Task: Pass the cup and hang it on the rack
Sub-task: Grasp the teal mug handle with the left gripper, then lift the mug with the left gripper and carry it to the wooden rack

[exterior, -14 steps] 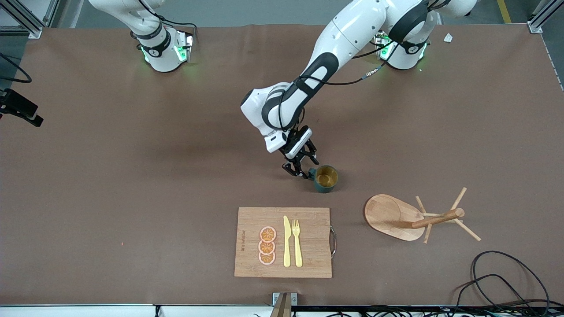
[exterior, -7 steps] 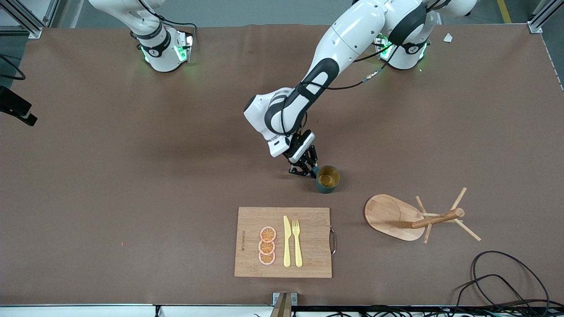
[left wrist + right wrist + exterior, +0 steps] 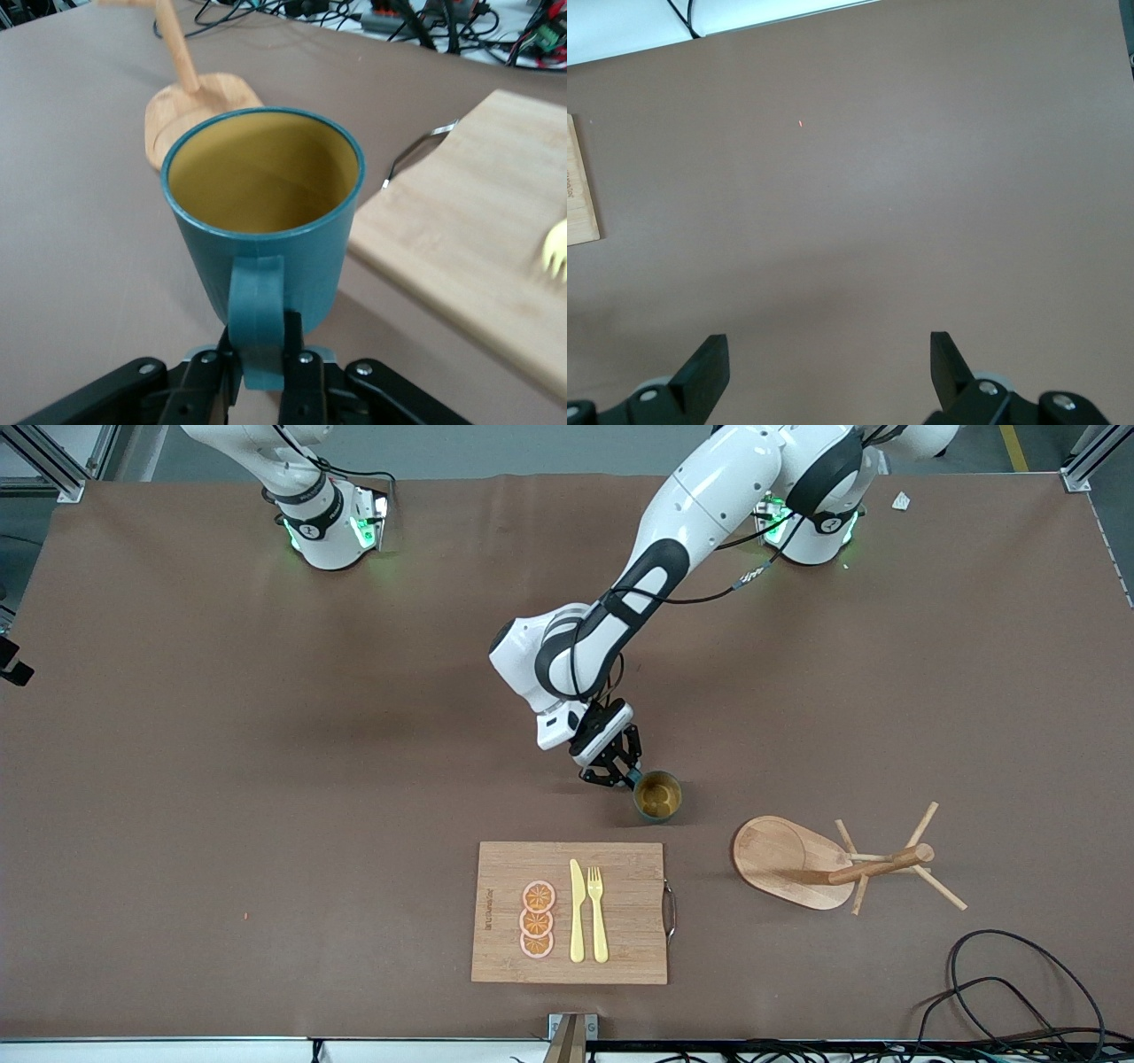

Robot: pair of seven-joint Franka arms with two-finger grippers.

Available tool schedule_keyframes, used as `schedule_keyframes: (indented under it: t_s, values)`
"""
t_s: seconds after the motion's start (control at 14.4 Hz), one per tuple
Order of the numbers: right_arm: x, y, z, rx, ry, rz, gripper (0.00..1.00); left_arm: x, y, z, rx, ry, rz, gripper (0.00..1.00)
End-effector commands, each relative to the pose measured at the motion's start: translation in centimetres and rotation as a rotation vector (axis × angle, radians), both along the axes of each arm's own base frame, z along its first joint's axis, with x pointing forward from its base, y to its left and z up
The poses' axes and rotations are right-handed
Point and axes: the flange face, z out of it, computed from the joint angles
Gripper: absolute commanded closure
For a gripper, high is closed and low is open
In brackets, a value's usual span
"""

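Observation:
The dark teal cup [image 3: 657, 795] with a mustard inside stands upright in the middle of the table, farther from the front camera than the cutting board. My left gripper [image 3: 623, 777] is shut on the cup's handle; the left wrist view shows the fingers [image 3: 303, 372] clamping the handle [image 3: 257, 310] of the cup [image 3: 266, 204]. I cannot tell whether the cup rests on the table. The wooden rack [image 3: 791, 861] stands toward the left arm's end, its post [image 3: 877, 864] and pegs leaning. My right gripper [image 3: 828, 372] is open and empty over bare table.
A bamboo cutting board [image 3: 620, 912] with a yellow knife [image 3: 577, 911], a fork [image 3: 598, 912] and orange slices [image 3: 537, 919] lies nearer to the front camera than the cup. Black cables [image 3: 1001, 992] lie at the front corner by the rack.
My left gripper closed in on the cup's handle and shut on it. The cup shifted a little toward the front camera. My right gripper moved farther toward the edge of the front view.

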Motion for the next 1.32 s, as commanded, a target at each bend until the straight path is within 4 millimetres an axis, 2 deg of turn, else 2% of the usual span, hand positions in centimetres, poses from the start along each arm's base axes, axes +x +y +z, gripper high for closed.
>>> schedule_keyframes:
  t_s: [0.0, 0.21, 0.28, 0.35, 0.56, 0.69, 0.83, 0.97, 1.11, 1.25]
  values:
    - [0.0, 0.4, 0.6, 0.001, 0.0, 0.004, 0.0, 2.5, 1.9, 6.7, -0.07, 0.105, 0.013, 1.0]
    - [0.1, 2.6, 0.8, -0.001, -0.001, 0.04, 0.0, 5.0, 3.6, 14.5, -0.295, 0.152, 0.077, 1.0]
    - [0.2, 2.8, 0.8, -0.006, 0.001, 0.043, 0.0, 6.1, 4.9, 17.8, -0.387, 0.178, 0.098, 1.0]
    - [0.1, 2.7, 0.8, -0.006, 0.001, 0.04, 0.0, 7.1, 6.2, 20.2, -0.464, 0.218, 0.115, 1.0]
    - [0.3, 4.1, 0.8, -0.006, 0.0, 0.068, 0.0, 9.4, 11.5, 27.5, -0.701, 0.338, 0.163, 1.0]
    - [0.2, 4.6, 0.9, -0.008, 0.0, 0.076, 0.0, 10.8, 15.2, 31.1, -0.838, 0.369, 0.202, 1.0]
    - [0.2, 4.7, 0.9, -0.006, 0.003, 0.077, 0.0, 11.8, 18.4, 34.2, -1.005, 0.41, 0.245, 1.0]
    - [0.2, 4.7, 0.9, -0.006, 0.003, 0.077, 0.0, 13.1, 22.0, 36.0, -1.148, 0.436, 0.29, 1.0]
    - [0.2, 4.7, 0.7, -0.007, 0.011, 0.078, 0.0, 14.7, 25.9, 36.5, -1.305, 0.481, 0.327, 1.0]
    - [0.0, 4.4, 0.7, -0.006, 0.018, 0.074, 0.0, 15.9, 28.4, 36.0, -1.417, 0.514, 0.36, 1.0]
